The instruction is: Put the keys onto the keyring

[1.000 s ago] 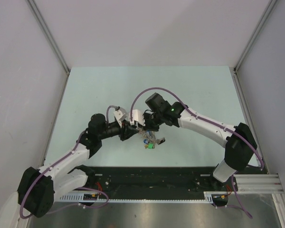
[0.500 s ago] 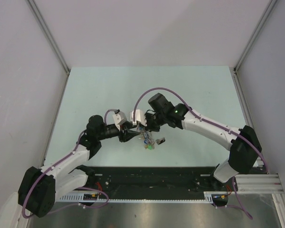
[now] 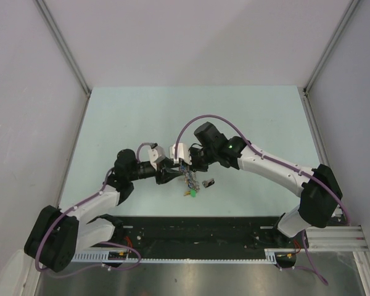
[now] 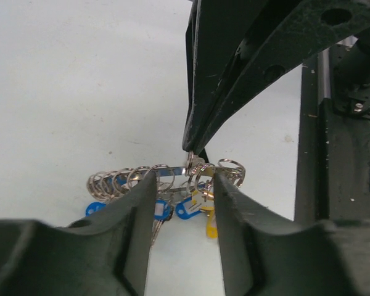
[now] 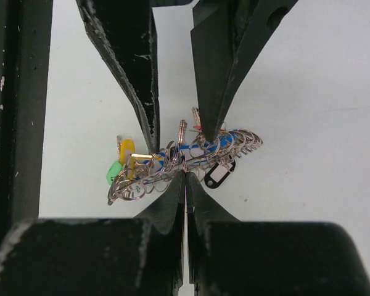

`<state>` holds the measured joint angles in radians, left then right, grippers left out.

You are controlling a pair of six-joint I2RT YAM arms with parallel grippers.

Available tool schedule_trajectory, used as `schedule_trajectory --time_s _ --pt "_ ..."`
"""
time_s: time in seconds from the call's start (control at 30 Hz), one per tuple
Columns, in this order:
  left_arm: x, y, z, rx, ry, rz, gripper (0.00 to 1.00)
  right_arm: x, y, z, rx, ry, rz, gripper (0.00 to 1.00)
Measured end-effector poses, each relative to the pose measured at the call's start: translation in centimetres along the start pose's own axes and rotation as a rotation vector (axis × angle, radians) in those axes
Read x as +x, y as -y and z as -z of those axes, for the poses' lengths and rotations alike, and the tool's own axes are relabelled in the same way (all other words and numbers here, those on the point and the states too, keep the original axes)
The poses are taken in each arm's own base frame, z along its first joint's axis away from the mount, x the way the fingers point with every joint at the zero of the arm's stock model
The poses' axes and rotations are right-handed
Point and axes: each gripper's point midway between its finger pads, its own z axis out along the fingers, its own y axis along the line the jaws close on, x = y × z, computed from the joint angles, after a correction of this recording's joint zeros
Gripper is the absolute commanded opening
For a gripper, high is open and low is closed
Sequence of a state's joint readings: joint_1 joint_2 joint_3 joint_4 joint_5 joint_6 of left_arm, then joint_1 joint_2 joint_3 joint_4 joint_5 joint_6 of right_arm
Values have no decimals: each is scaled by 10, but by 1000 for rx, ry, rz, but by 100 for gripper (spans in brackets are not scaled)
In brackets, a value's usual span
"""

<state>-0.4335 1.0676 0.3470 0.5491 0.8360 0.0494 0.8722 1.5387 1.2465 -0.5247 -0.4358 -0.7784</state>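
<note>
The thin silver wire keyring [image 5: 184, 161], crowded with small silver keys with blue, yellow and green heads [image 5: 115, 171], sits mid-way across the pale green table [image 3: 142, 117]. Your right gripper [image 5: 185, 176] is pinched on its wire. The left gripper [image 4: 182, 185] stands spread, straddling it. Hold the right pinch firm and close the left squarely on one key, not the bundle.
</note>
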Motion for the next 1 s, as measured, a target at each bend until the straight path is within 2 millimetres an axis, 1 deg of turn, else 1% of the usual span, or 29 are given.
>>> schedule_trajectory --time_s 0.17,0.57,0.67,0.77,0.83,0.93,1.0 --pt "8 5 -3 41 -15 36 25 0 0 0 1 1 1 0" --pt "5 10 -11 74 -13 35 22 0 0 0 1 2 0 0" --pt "3 9 -12 70 -7 32 17 0 0 0 1 1 -1 0" --pt "2 8 -13 64 -2 31 10 0 0 0 1 1 -2 0" --pt "2 7 -13 63 -2 31 0 0 -1 -1 0 1 -2 0" --pt "2 8 -14 61 -3 37 0 0 -1 -1 0 2 -4 1" --pt "2 7 -15 54 -3 40 0 0 -1 -1 1 1 -15 8"
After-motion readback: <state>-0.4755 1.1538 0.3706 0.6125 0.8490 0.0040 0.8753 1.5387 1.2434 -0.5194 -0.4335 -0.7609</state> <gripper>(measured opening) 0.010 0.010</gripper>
